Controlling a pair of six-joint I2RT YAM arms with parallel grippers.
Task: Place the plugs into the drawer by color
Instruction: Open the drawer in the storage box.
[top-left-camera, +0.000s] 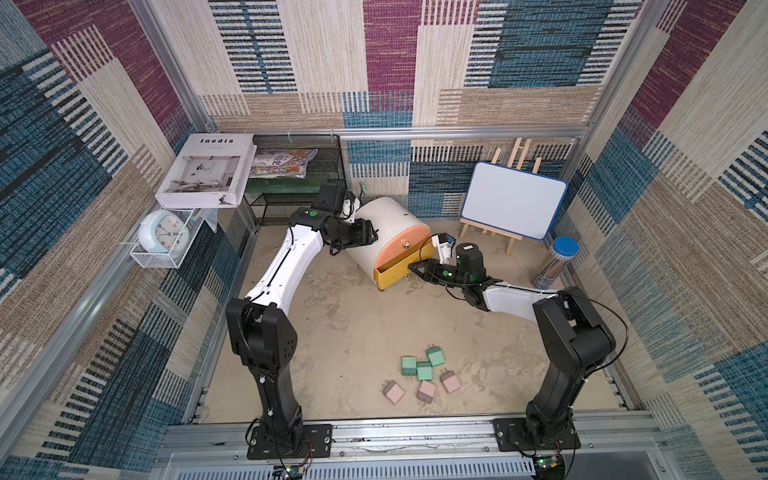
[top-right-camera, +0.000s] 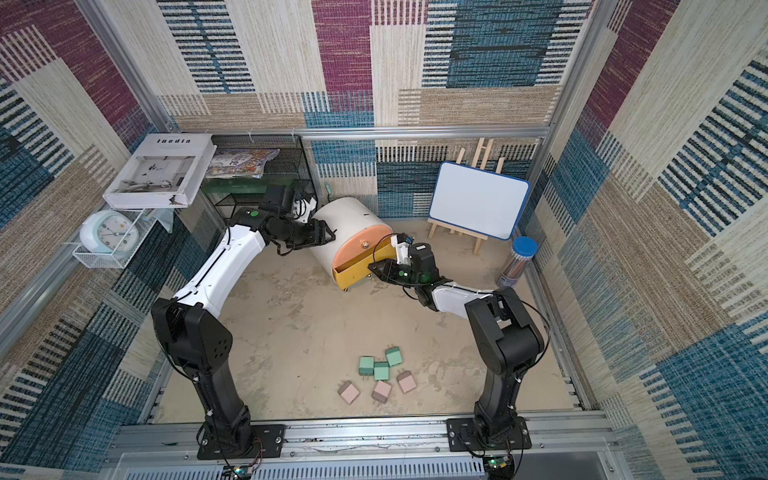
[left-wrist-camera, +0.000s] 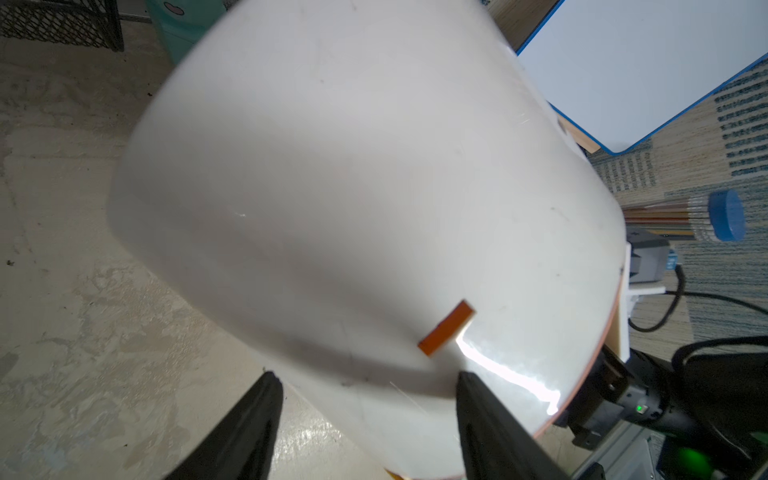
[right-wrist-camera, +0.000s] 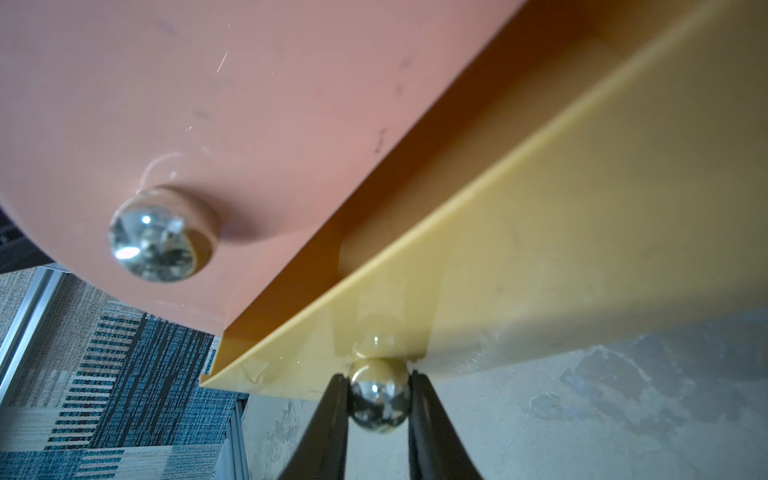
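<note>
Both arms stretched forward; left gripper (left-wrist-camera: 368, 378) parted; right gripper (right-wrist-camera: 378, 382) tightly closed.

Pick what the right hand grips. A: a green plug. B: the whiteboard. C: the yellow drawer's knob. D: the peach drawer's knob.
C: in the right wrist view the right hand pinches the knob of the yellow drawer, which stands partly pulled out.
</note>
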